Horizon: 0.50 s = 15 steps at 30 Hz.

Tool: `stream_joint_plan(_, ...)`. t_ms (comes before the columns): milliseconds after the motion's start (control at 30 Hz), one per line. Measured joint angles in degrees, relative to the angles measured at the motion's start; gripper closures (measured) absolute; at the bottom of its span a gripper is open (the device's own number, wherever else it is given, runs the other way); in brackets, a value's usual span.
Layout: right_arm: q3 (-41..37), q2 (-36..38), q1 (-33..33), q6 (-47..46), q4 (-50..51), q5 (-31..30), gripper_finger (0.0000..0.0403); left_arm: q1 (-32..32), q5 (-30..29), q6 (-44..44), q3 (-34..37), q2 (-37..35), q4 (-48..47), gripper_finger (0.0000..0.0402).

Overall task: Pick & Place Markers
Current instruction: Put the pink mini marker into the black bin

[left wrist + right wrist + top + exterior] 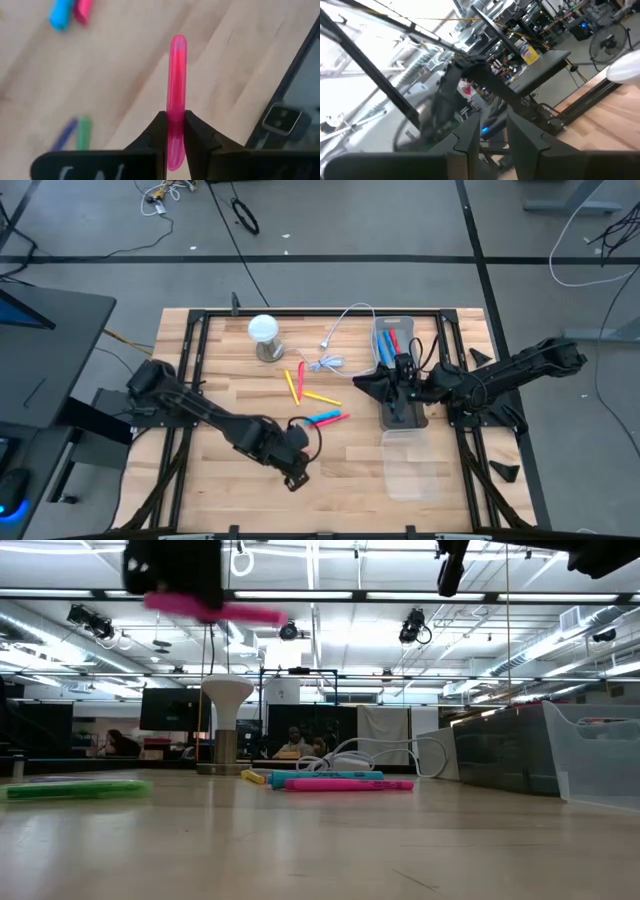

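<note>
My left gripper (175, 131) clamps the pink stick-shaped marker (177, 85); I lift it up off the table, right jaws unclear.

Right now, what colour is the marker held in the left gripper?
Pink. The marker shows best in the left wrist view, clamped in the left gripper.

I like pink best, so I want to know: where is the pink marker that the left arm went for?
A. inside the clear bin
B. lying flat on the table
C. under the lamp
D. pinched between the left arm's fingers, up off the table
D: the left wrist view shows the pink marker pinched by the left gripper, and the low view shows it held up above the table.
</note>
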State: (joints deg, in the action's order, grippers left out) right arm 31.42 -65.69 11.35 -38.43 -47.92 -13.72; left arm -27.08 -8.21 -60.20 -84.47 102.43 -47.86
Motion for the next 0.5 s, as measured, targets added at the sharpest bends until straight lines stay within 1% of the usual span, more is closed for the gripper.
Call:
stream_joint_plan(133, 0.0, 0.0, 0.0, 3.1, 0.0, 3.0, 0.0303, 1.7, -4.8, 2.6, -5.3, -1.4, -3.3, 0.0362)
stream_joint_plan(200, 0.0, 0.0, 0.0, 2.9, 0.0, 3.9, 0.0303, 2.7, -6.5, 5.3, -7.8, -1.5, -5.4, 0.0362)
stream_joint_plan(300, 0.0, 0.0, 0.0, 0.8, 0.1, 4.3, 0.0303, 4.2, -8.5, 9.1, -11.5, -1.6, -7.6, 0.0362)
stream_joint_plan(500, 0.0, 0.0, -0.2, -8.0, 0.3, 4.3, 0.0303, 7.5, -10.2, 19.3, -17.4, -1.6, -11.4, 0.0362)
